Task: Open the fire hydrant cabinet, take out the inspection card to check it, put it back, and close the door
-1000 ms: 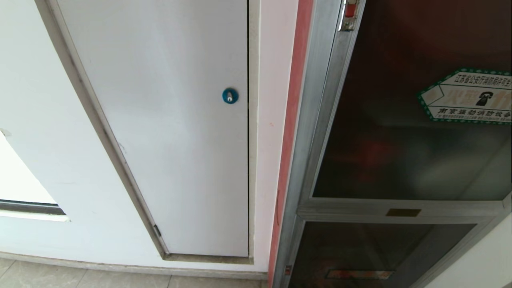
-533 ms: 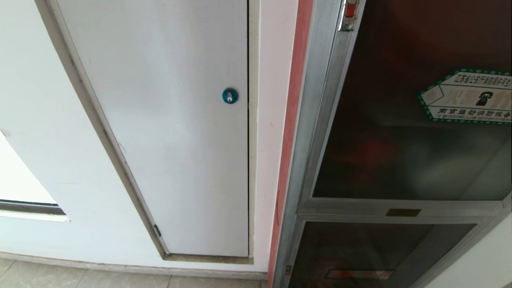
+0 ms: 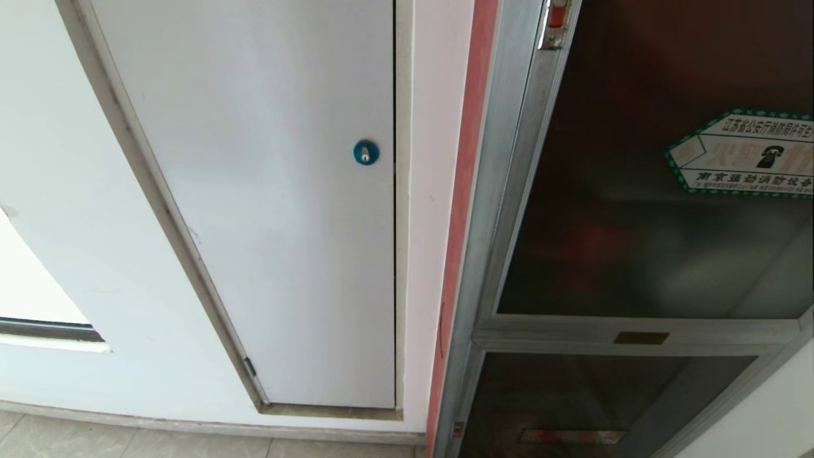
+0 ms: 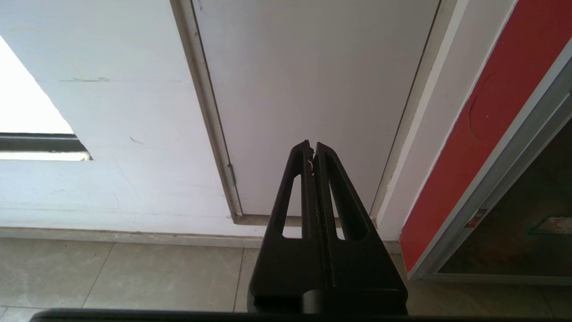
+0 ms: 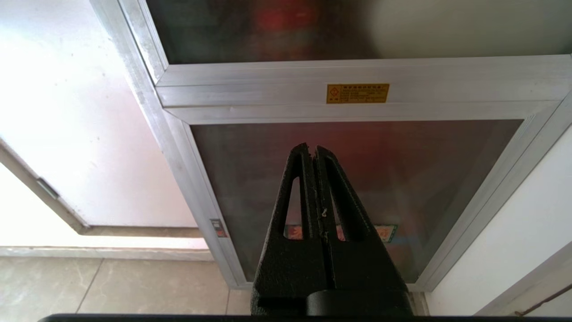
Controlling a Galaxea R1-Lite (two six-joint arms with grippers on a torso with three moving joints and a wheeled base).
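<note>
- The door (image 3: pixel 648 191) of the fire hydrant cabinet (image 3: pixel 502 254) sits closed — red latch (image 3: pixel 557 16) at its top-left corner.
- Left gripper (image 4: pixel 313 147) and right gripper (image 5: pixel 311 150) — fingers pressed together, empty.

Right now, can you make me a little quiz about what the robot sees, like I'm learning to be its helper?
1. True or false: the door of the fire hydrant cabinet is shut.
2. What colour is the round lock on the plain white door?
A) red B) blue C) yellow
3. Fill the gap: the left pincer and the right pincer are both ____, holding nothing.

Key:
1. True. The glass door sits flat in its silver frame, and the red latch is at the top edge.
2. B, blue.
3. Shut.
</note>
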